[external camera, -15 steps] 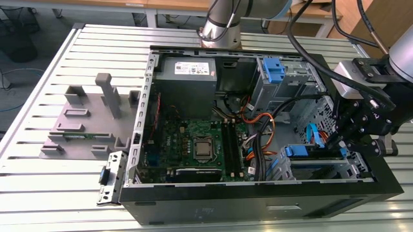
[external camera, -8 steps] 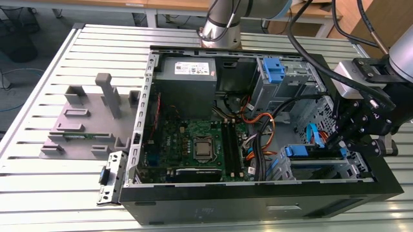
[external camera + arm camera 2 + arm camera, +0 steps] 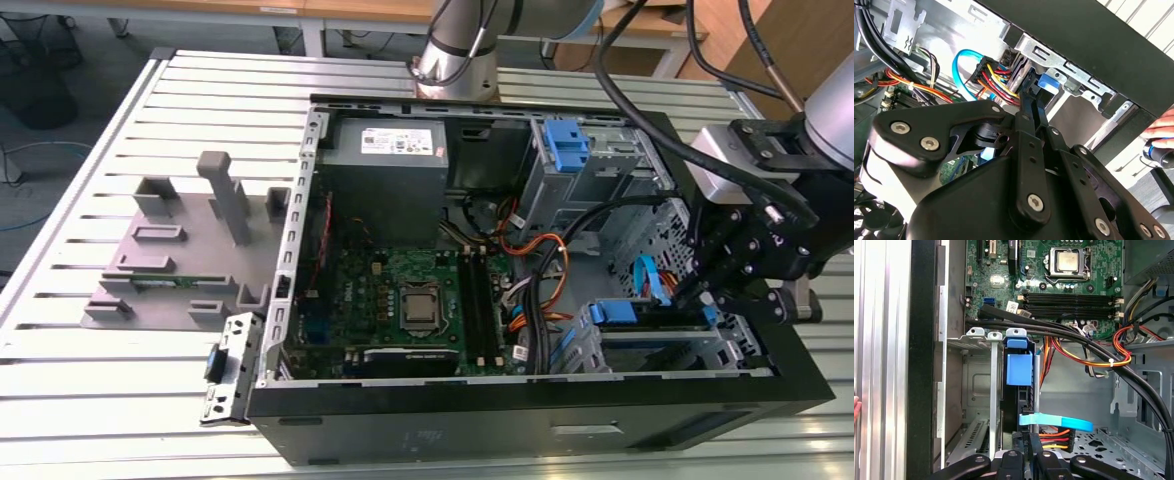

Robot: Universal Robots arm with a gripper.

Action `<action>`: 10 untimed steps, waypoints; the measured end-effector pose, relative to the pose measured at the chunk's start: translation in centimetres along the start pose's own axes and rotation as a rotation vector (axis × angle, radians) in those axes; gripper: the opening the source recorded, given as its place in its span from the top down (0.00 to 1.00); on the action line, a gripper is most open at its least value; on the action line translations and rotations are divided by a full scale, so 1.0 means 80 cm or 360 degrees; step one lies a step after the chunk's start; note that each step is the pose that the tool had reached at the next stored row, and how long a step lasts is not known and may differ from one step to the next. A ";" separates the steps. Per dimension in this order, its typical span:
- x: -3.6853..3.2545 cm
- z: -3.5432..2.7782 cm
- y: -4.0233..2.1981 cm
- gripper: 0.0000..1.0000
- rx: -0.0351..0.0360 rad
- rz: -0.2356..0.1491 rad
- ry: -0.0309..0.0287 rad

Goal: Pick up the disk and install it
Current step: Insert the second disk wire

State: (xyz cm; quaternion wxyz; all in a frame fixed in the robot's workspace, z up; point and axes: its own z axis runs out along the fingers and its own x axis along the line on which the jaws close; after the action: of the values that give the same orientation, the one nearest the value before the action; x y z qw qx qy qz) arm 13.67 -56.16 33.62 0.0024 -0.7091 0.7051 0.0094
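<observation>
Disk stands on edge in the drive cage at the near right corner of the case, long axis straight ahead of my hand, whose fingers look clenched on its rear edge.

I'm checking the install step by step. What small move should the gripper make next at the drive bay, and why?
Probably lift the gripper slightly, straight away from the bay: the disk already stands in its slot, blue tab level with the bay's rails, cables close by.
</observation>
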 end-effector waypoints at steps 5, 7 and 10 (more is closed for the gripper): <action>0.0000 0.0000 0.0000 0.84 -0.0004 0.0000 -0.00001; 0.0000 0.0001 0.0000 0.84 -0.0006 0.0000 -0.00002; 0.0000 0.0001 -0.0001 0.84 -0.0007 0.0000 -0.00002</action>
State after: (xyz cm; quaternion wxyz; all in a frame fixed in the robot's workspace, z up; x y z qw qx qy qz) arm 13.67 -56.15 33.61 0.0008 -0.7091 0.7050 0.0111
